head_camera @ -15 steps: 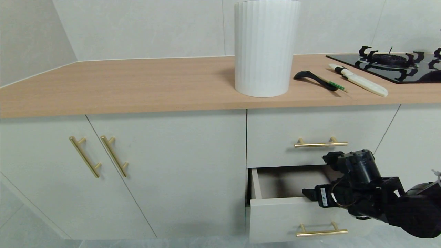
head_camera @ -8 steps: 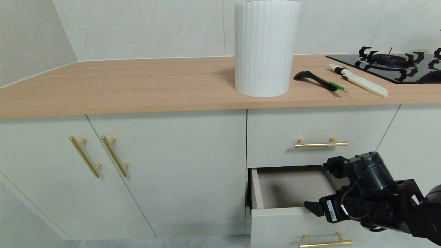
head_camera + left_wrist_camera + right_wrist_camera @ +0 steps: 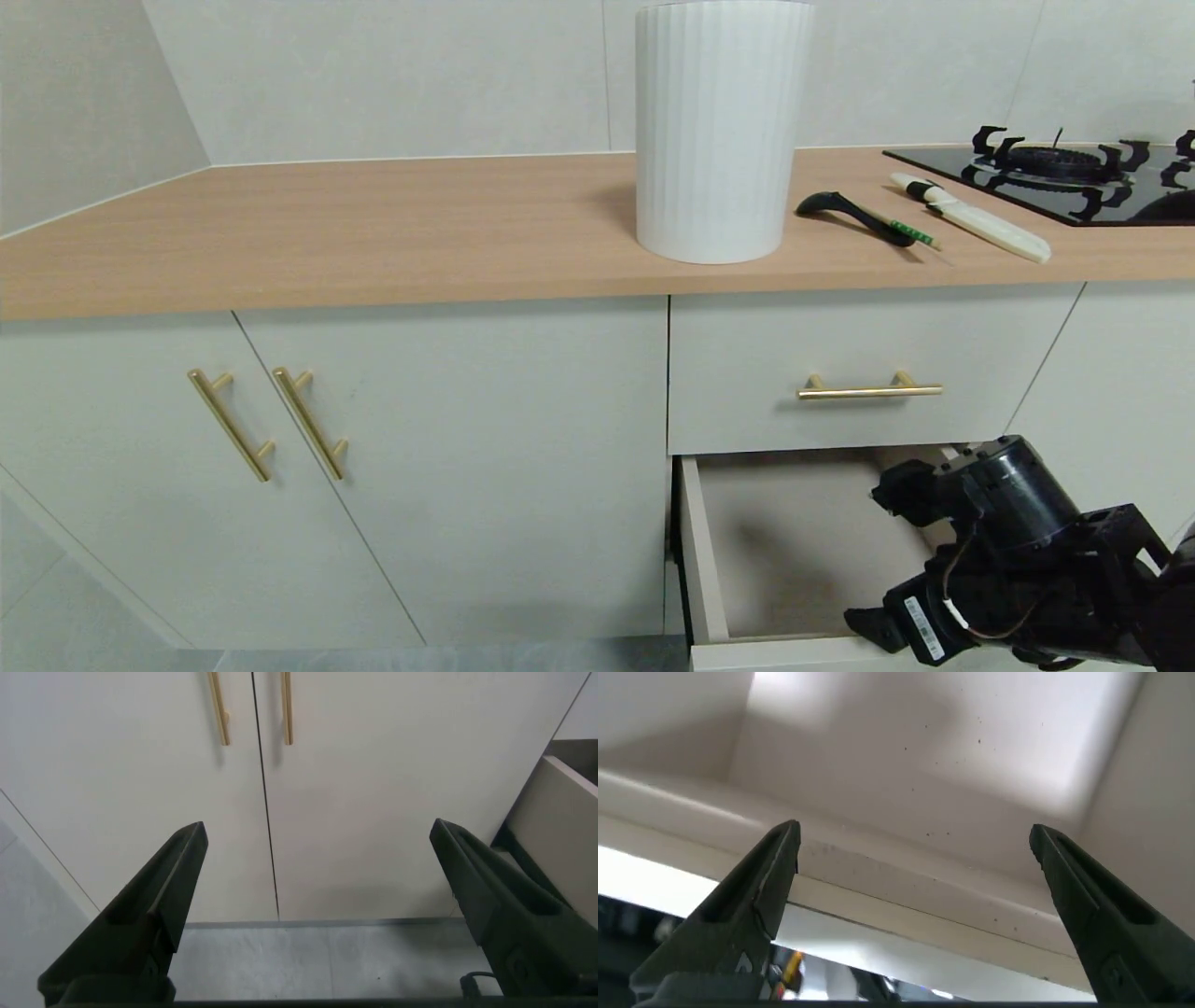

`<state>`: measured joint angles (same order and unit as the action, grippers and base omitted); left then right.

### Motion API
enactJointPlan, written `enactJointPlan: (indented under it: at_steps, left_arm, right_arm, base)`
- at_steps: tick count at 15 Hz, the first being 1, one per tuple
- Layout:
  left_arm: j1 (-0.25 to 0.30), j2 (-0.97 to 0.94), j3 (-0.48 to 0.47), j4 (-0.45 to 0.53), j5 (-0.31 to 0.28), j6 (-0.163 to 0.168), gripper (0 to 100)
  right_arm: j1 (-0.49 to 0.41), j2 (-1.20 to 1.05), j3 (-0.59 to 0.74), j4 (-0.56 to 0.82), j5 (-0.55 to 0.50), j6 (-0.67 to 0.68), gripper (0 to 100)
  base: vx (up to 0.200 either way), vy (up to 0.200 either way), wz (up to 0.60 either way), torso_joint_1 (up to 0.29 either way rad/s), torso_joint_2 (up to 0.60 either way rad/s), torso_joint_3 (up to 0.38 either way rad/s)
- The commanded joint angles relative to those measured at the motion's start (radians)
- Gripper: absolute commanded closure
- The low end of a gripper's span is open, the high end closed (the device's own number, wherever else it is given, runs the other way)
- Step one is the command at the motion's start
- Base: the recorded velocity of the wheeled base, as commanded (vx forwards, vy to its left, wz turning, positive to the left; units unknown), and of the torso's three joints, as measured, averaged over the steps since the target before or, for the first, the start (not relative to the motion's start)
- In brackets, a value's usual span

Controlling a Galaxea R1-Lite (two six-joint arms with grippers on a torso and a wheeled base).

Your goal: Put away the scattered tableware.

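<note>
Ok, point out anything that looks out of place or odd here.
A black spoon and a white knife lie loose on the countertop beside the hob, not put away. The lower drawer stands pulled out, while the upper drawer is shut. Nothing looks spilled or damaged.

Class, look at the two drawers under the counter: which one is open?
The lower drawer is open: it juts out from the cabinet, its inside showing. The upper drawer, with the gold bar handle, sits flush and shut.
</note>
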<state>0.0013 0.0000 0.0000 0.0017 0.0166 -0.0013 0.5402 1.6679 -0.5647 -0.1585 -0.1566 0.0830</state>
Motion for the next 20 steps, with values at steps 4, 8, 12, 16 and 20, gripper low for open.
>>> enactJointPlan:
  at_steps: [4,8,12,16,20]
  left_arm:
    - [0.000,0.000,0.000,0.000,0.000,0.000,0]
    - [0.000,0.000,0.000,0.000,0.000,0.000,0]
    - [0.000,0.000,0.000,0.000,0.000,0.000,0]
    - [0.000,0.000,0.000,0.000,0.000,0.000,0]
    - [0.000,0.000,0.000,0.000,0.000,0.000,0]
  right_arm:
    - [0.006,-0.071,0.003,0.109,0.071,-0.080,0]
    - [0.006,-0.105,0.058,0.160,0.103,-0.223,0]
    - [0.017,-0.103,0.081,0.165,0.101,-0.249,0]
    - [0.053,-0.105,0.106,0.165,0.101,-0.259,0]
    - [0.053,-0.105,0.098,0.154,0.094,-0.267,0]
  base:
    - [0.000,0.000,0.00,0.000,0.00,0.000]
    - [0.000,0.000,0.00,0.000,0.00,0.000]
    - [0.000,0.000,0.00,0.000,0.00,0.000]
    - [0.000,0.000,0.00,0.000,0.00,0.000]
    - [0.000,0.000,0.00,0.000,0.00,0.000]
